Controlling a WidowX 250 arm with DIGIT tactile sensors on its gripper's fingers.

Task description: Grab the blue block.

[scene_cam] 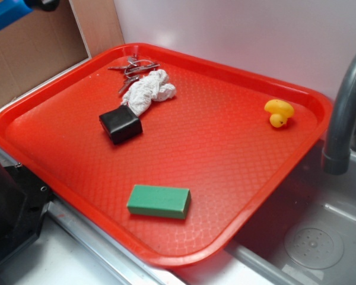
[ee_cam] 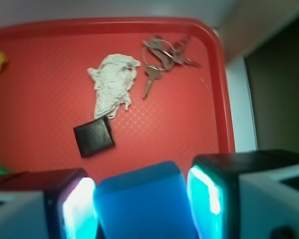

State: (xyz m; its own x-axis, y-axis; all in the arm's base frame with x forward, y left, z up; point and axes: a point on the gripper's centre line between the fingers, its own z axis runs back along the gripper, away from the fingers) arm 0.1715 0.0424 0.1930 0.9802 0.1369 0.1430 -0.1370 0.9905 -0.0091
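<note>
— Where's your tool (ee_cam: 142,204) now?
— Clenched on the blue block (ee_cam: 142,199), which sits between its pads, raised high above the red tray (ee_cam: 219,74).
— So what's left?
— Little, I'd judge: your grab looks done.

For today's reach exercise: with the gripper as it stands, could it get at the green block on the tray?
Probably not at once. The gripper is already shut on the blue block, held high above the red tray. The green block lies unobstructed near the tray's front edge, but the jaws are occupied.
</note>
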